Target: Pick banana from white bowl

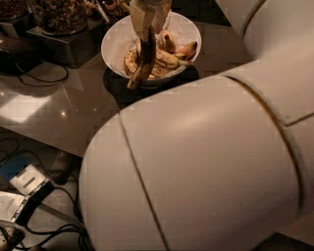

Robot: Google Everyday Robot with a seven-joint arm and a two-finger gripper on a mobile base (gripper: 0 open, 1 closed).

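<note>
The white bowl (116,43) stands at the top centre of the grey counter. My gripper (148,27) hangs over the bowl's left half and is shut on the banana (143,62). The banana hangs nearly upright from the fingers, dark brown-black along its length, with a yellower end low over the bowl's front rim. Several short orange-yellow bananas (172,53) lie in the bowl to the right of it.
My large white arm link (206,162) fills the lower right and hides the counter there. Glass jars of nuts (58,14) stand at the top left on a dark tray. A black cable (35,74) lies on the counter. White boxes (27,180) and cables lie on the floor at the lower left.
</note>
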